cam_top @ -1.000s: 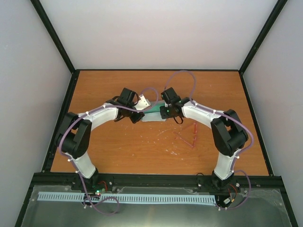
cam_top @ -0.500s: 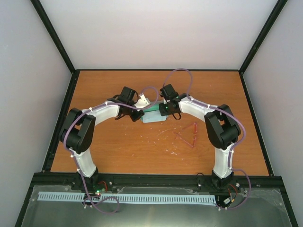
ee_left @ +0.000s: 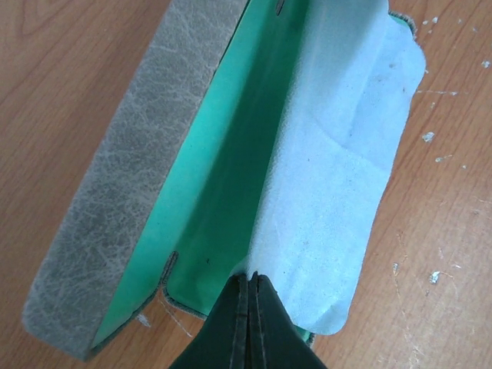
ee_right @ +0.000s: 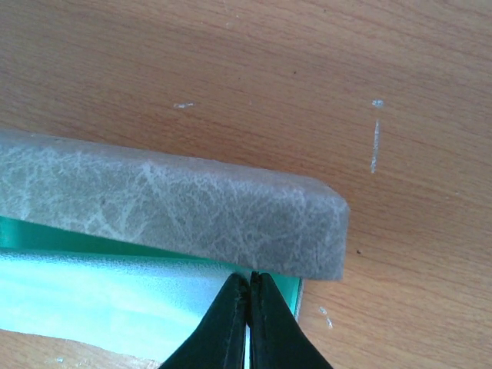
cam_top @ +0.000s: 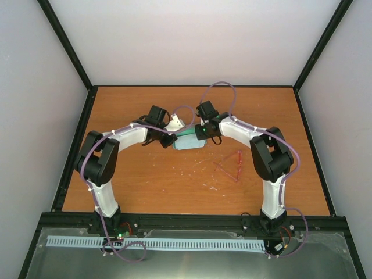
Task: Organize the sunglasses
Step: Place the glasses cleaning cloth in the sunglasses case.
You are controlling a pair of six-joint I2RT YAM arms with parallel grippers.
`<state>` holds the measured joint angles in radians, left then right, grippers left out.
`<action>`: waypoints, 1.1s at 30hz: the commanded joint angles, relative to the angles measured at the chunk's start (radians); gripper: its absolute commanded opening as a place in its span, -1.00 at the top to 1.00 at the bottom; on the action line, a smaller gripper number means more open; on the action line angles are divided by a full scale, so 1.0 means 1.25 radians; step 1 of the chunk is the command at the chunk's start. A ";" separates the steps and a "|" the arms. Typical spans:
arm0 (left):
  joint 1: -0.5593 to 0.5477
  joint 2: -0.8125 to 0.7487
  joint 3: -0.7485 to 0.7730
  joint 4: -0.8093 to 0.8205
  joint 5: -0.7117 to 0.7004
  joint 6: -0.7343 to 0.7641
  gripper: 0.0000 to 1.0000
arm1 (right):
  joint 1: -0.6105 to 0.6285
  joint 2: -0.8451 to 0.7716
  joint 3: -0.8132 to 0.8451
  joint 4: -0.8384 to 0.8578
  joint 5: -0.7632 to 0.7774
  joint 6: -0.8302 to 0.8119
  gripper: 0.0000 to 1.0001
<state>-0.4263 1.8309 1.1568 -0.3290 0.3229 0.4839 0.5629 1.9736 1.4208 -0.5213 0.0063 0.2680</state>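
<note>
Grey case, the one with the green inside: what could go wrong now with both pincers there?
1. The light blue cloth covers half of the open grey case; left there, the sunglasses may not sit in neatly.
2. The left pincer and right pincer are both shut on the cloth's corners, so pulling different ways could drag or stretch it.
3. The thin sunglasses lie apart on the table; a careless sweep might knock them.

- Top cam: high up at the near side, looking down over the whole counter (cam_top: 145, 186).
- Left wrist cam: peeks past the left end effector (ee_left: 247, 277), super close along the open grey case (ee_left: 115, 207).
- Right wrist cam: past the right end effector (ee_right: 247, 278), tight on the same case; all three share it.
</note>
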 commanded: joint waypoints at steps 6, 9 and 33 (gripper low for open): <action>0.012 0.022 0.033 0.025 0.008 0.019 0.98 | -0.006 0.054 0.045 -0.010 -0.002 -0.016 0.94; 0.014 0.026 0.035 0.030 0.006 0.020 0.98 | -0.006 0.062 0.055 -0.012 -0.003 -0.018 0.94; 0.014 0.072 0.058 0.061 -0.024 0.028 0.95 | -0.011 0.112 0.095 -0.018 -0.004 -0.032 0.95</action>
<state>-0.4160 1.9034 1.1889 -0.2825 0.3023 0.4984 0.5549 2.0998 1.5066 -0.5388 -0.0013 0.2401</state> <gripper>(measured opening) 0.026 0.028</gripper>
